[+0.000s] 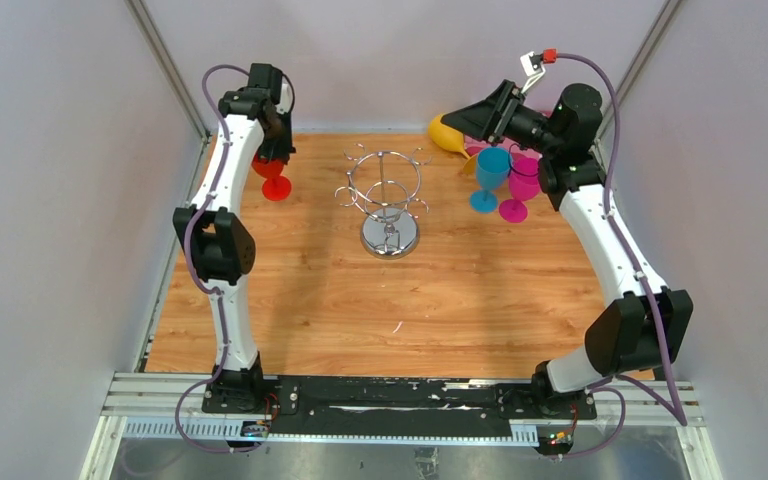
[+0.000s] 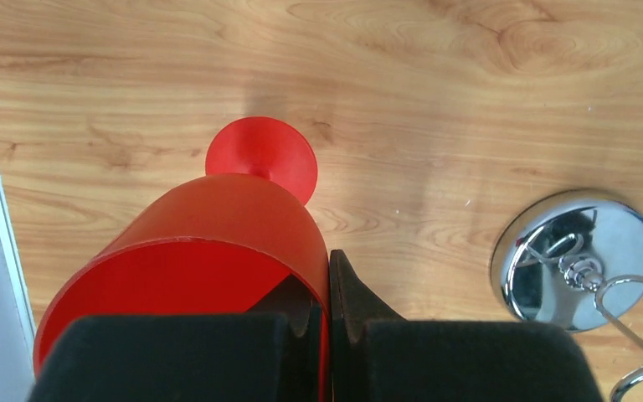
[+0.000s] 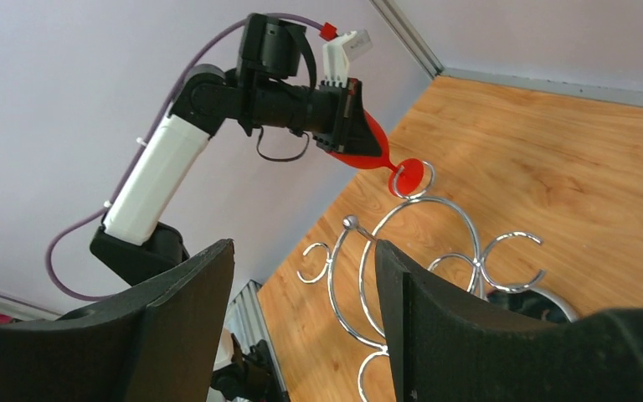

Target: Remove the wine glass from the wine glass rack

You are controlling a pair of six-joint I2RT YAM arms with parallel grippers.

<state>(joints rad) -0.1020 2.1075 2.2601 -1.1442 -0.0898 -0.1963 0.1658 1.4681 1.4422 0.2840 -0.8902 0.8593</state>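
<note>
As left gripper (image 2: pixel 323 283) clamps — glass (image 2: pixel 218 209) tilts.

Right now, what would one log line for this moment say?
left gripper: shut on red wine glass | wine glass rack: no glasses hung | right gripper: open, empty

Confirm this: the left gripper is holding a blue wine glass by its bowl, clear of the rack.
The wine glass in the left gripper is red, not blue, as the left wrist view shows; it is clear of the wine glass rack.
</note>
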